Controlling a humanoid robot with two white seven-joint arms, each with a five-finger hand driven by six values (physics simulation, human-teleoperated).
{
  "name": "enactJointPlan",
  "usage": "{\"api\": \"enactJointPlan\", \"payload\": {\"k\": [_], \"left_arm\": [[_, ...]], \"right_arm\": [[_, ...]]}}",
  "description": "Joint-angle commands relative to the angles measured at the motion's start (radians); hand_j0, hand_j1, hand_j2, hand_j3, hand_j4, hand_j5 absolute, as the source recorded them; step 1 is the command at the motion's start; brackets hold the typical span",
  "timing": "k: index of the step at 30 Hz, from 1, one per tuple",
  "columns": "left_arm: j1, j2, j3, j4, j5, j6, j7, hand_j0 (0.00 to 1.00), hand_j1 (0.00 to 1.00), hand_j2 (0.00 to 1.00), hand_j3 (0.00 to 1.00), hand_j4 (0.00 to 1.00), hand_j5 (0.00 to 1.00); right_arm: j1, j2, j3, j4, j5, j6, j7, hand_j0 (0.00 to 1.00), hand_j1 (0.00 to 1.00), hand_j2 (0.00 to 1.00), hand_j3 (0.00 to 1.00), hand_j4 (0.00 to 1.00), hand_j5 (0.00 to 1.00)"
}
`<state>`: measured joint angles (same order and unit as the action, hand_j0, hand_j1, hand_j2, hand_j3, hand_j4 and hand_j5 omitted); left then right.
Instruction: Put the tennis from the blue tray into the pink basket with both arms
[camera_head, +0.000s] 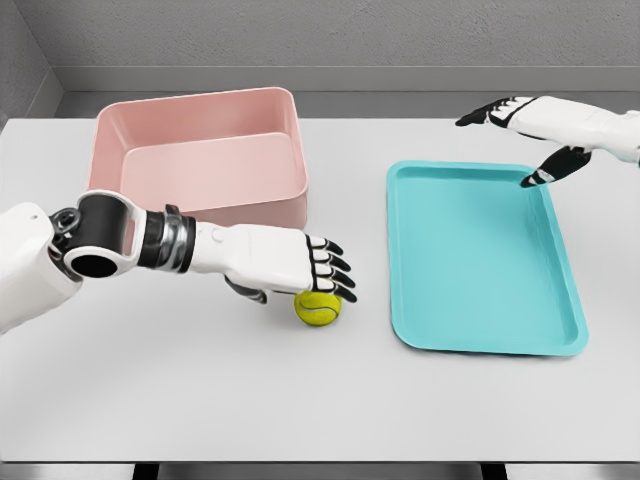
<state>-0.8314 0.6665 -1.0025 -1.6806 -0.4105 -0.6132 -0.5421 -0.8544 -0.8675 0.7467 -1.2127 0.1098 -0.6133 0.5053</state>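
The left hand's (290, 262) fingers (335, 268) are stretched forward, nearly flat and holding nothing, their tips over the top of the ball (319, 307), which sits just under and ahead of them. A round ball has no long axis to line up with. It rests on the bare worktop (200, 400), between basket (200, 150) and tray (480, 260), not in either. The right hand (545, 130) hovers loose-fingered and empty over the tray's far right corner, well away, so the left is far nearer.
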Motion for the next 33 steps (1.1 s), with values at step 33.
{"api": "enactJointPlan", "payload": {"k": [33], "left_arm": [[0.051, -0.091, -0.007, 0.153, -0.030, 0.002, 0.001, 1.00, 1.00, 1.00, 1.00, 1.00, 1.00]], "right_arm": [[0.026, 0.008, -0.009, 0.002, -0.007, 0.002, -0.002, 1.00, 1.00, 1.00, 1.00, 1.00, 1.00]]}}
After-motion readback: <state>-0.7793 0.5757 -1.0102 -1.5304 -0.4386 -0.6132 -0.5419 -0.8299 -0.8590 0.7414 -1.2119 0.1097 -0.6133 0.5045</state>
